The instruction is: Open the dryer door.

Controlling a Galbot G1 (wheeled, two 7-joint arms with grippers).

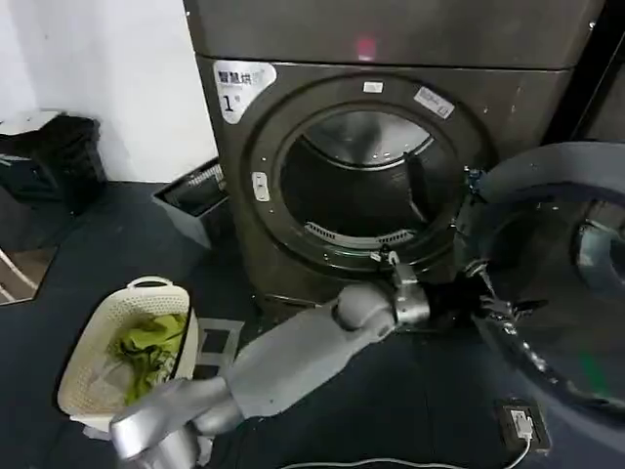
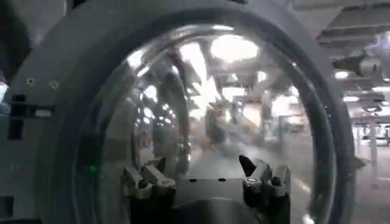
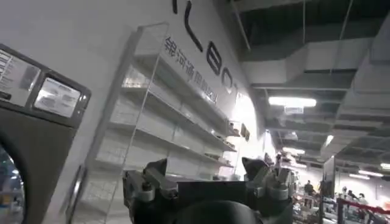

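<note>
The left gripper's [image 2: 204, 176] two fingers [image 2: 146, 178] stand spread apart with nothing between them, their dark tips pointing at the inner glass bowl of the dryer door [image 2: 55, 79]. In the left wrist view the glass bulge lies just ahead of the fingertips, ringed by the door's grey inner frame; whether the tips touch the glass cannot be told. In the head view the left gripper [image 1: 485, 289] sits at the near edge of the dryer door [image 1: 547, 166], which is swung wide open on the robot's right side of the machine, its grey inner side facing the camera. The left arm [image 1: 293, 357] reaches across from lower left, low in front of the machine.

Behind the arm the dryer [image 1: 391, 29] shows its open drum mouth [image 1: 361, 186], and a sticker marked "1" [image 1: 239, 86] sits at its upper left corner. A laundry basket [image 1: 98, 332] with green cloth [image 1: 151, 342] stands on the dark floor to the left.

The right gripper [image 3: 204, 182] is raised well away, fingers parted and empty, before a white wall with shelves [image 3: 164, 122].
</note>
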